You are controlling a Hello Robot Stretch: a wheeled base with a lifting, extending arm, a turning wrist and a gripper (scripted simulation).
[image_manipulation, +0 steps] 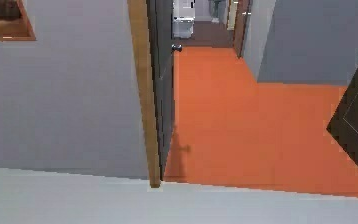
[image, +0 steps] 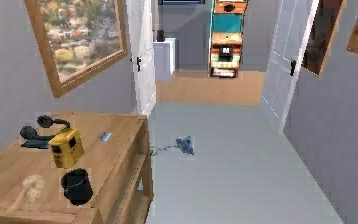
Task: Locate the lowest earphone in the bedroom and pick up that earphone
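On the pale floor (image: 247, 170) ahead, near the middle of the forward view, we see a small blue-grey blob (image: 186, 146) with a thin cord trailing to its left. Its shape fits an earphone, and it is the lowest such item we see. It lies just right of a wooden table (image: 122, 150) at the lower left. On the table we note a black headset (image: 42, 130), a yellow box (image: 65, 148) touching it, a black cup (image: 76, 186) nearer the camera and a small grey chip (image: 105, 136). A framed picture (image: 77, 35) hangs on the wall above. White doors (image: 144, 60) flank a passage farther on, with an orange cabinet (image: 227, 40) at its end.

To the arm side, a wooden door frame (image_manipulation: 142, 90) divides a grey wall (image_manipulation: 57, 90) from an orange floor (image_manipulation: 257, 120).

Gripper state: we cannot tell.
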